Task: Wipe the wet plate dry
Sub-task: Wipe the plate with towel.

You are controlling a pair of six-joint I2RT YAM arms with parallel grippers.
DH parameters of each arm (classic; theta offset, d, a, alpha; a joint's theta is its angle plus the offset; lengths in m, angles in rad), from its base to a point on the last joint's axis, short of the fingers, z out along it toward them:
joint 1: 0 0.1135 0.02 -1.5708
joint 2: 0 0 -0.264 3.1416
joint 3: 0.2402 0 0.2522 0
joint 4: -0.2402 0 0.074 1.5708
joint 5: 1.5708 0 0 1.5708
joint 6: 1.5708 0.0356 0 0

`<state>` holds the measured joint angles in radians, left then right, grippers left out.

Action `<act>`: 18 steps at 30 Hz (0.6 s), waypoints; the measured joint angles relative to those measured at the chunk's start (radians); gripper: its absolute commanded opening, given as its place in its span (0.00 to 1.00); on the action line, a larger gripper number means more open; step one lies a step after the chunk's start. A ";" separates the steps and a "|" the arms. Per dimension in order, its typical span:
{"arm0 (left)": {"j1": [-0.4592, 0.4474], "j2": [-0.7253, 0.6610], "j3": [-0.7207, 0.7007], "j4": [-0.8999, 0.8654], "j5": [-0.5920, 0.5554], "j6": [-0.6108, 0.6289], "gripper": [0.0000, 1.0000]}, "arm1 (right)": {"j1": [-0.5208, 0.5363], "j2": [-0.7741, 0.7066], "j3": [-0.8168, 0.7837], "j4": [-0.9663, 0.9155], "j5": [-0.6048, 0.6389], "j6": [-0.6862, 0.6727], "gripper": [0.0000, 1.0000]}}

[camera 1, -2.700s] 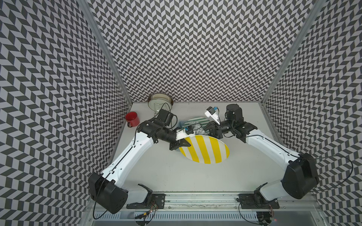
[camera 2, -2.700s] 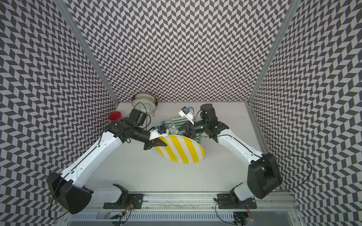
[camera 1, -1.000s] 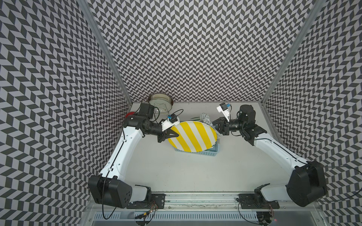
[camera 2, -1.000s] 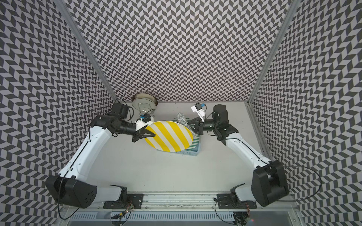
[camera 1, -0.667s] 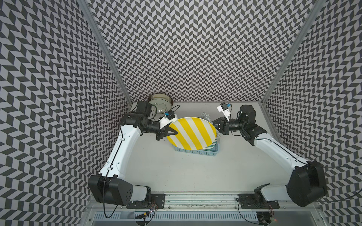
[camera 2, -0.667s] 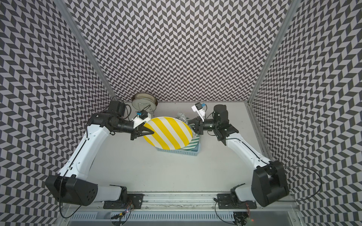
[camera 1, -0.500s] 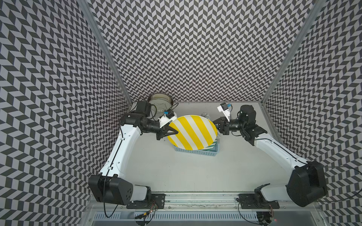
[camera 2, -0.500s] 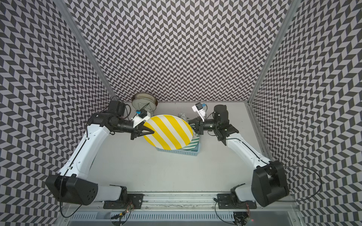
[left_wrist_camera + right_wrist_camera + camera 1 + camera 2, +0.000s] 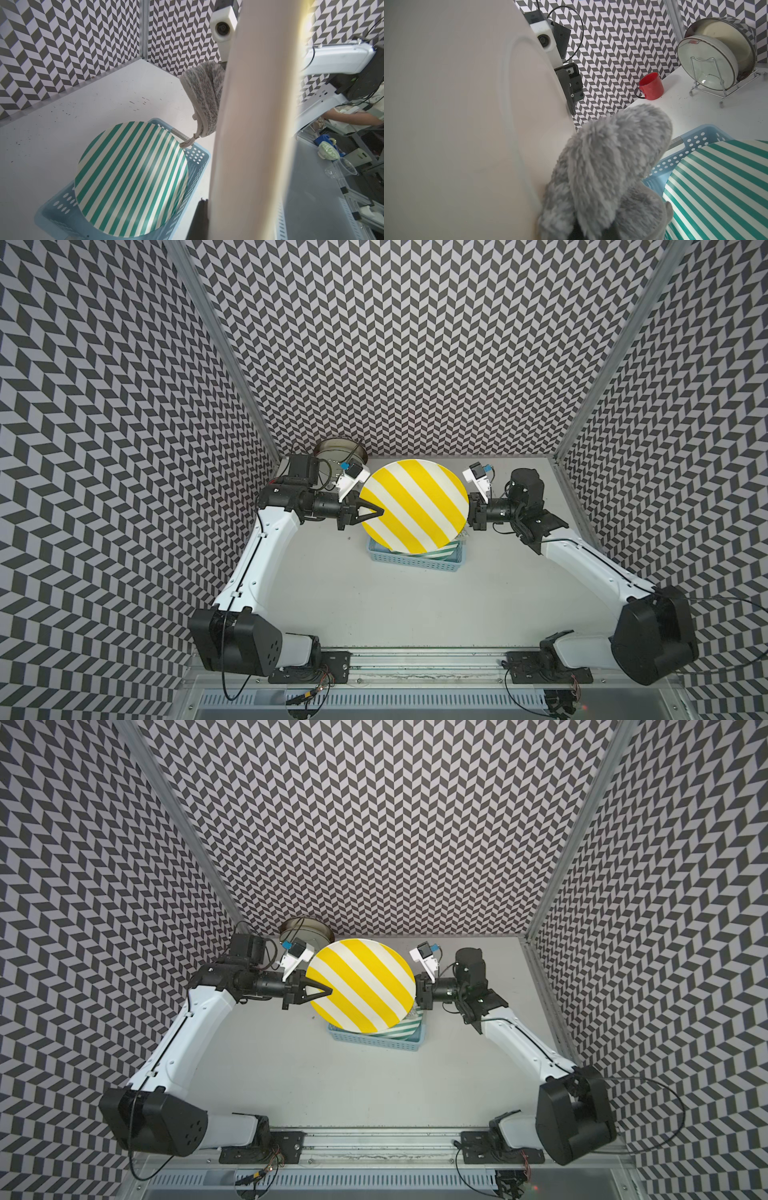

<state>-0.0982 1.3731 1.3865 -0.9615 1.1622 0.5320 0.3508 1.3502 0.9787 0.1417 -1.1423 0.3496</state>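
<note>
Above the grey table, toward the back wall, the large round yellow-and-white striped plate is held in the air. It is tilted up on edge over the pale blue perforated plastic basket, in which a round green-and-white striped plate lies. The step in hand looks like drying the raised plate's plain pale back with the fluffy grey cloth. It would go best with the cloth pressed flat and swept in overlapping strokes from rim to centre. The pressure should be firm enough to take up water, yet gentle enough that the plate does not twist in its one-edge pinch. The left gripper is clamped narrowly on the plate's rim, one black finger lying over the striped face. The right gripper, closed tight on the bunched cloth, sits at the opposite rim, behind the plate, where the cloth appears to touch the back.
</note>
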 measured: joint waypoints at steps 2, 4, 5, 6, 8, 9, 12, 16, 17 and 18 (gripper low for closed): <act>0.000 -0.003 -0.018 0.052 0.025 -0.068 0.00 | 0.000 -0.016 -0.007 0.011 0.024 0.004 0.00; 0.000 -0.003 -0.035 0.111 0.053 -0.150 0.00 | 0.000 -0.037 -0.018 0.023 0.058 0.011 0.00; 0.000 -0.003 -0.044 0.143 0.065 -0.191 0.00 | 0.000 -0.047 -0.024 0.031 0.076 0.015 0.00; 0.000 -0.003 -0.053 0.175 0.078 -0.232 0.00 | 0.000 -0.058 -0.034 0.039 0.095 0.019 0.00; 0.000 -0.002 -0.074 0.254 0.101 -0.320 0.00 | 0.001 -0.086 -0.061 0.054 0.134 0.025 0.00; 0.000 -0.002 -0.085 0.294 0.112 -0.365 0.00 | 0.001 -0.101 -0.075 0.063 0.153 0.027 0.00; 0.000 0.000 -0.115 0.407 0.137 -0.497 0.00 | 0.004 -0.141 -0.114 0.100 0.213 0.038 0.00; -0.003 0.002 -0.138 0.528 0.142 -0.644 0.00 | 0.024 -0.186 -0.168 0.152 0.323 0.042 0.00; -0.007 0.003 -0.141 0.546 0.141 -0.669 0.00 | 0.036 -0.196 -0.182 0.161 0.357 0.039 0.00; -0.012 0.005 -0.141 0.565 0.140 -0.697 0.00 | 0.051 -0.207 -0.194 0.166 0.393 0.034 0.00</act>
<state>-0.1104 1.3785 1.2453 -0.3965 1.3025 -0.1650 0.4019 1.1435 0.7845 0.3077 -0.7494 0.3832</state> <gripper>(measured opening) 0.078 0.076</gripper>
